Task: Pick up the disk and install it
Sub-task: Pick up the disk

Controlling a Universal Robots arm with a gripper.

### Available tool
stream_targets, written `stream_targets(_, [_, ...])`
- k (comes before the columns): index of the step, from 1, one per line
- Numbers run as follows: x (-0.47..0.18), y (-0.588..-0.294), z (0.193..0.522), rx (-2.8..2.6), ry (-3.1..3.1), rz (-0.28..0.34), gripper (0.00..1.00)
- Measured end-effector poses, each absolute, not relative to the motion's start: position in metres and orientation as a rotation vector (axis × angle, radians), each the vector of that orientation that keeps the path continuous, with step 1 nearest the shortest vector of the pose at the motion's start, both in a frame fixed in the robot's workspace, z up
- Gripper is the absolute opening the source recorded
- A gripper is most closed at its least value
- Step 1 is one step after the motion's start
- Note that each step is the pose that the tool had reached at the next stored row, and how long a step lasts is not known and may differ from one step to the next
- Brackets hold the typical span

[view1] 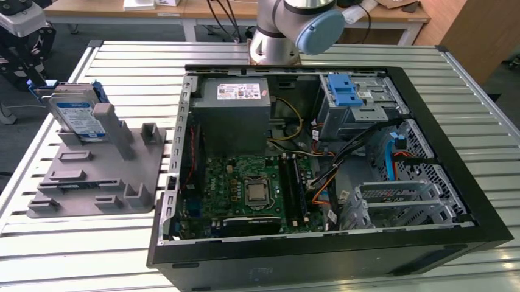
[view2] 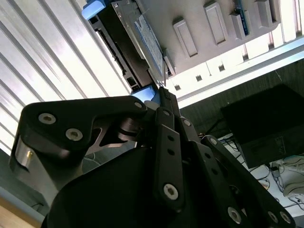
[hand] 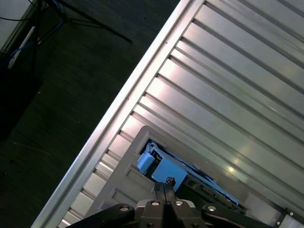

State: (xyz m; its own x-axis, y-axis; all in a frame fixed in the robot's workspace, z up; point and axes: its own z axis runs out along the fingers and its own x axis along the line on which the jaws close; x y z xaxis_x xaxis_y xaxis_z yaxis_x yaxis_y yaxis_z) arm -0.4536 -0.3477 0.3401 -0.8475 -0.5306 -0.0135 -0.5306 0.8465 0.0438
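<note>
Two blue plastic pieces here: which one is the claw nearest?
The blue carrier around the disk on the grey stand, outside the computer case; the claw sits right beside it.

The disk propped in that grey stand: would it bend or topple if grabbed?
Probably stiff: the disk looks like a flat metal slab. Likely heavy for its size. Propped upright in the grey stand, it might tip if nudged.

Looks down the black linkage of the pincer [view2: 165,100], tips pressed together. Finds the disk [view2: 142,35] standing on edge in a grey holder [view2: 209,31] with raised blocks, blue carrier [view2: 93,9] at both visible ends, nearer blue corner just beside the tips. Rests on a slatted metal bench [view2: 47,61]. Catches dark floor [view2: 209,111] and a black box [view2: 266,123] beyond the edge.
</note>
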Motion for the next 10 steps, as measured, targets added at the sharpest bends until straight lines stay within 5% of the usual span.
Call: stream_targets(10, [-0.4536, -0.3477, 0.3401, -0.899, 3.009, 0.072, 0.11])
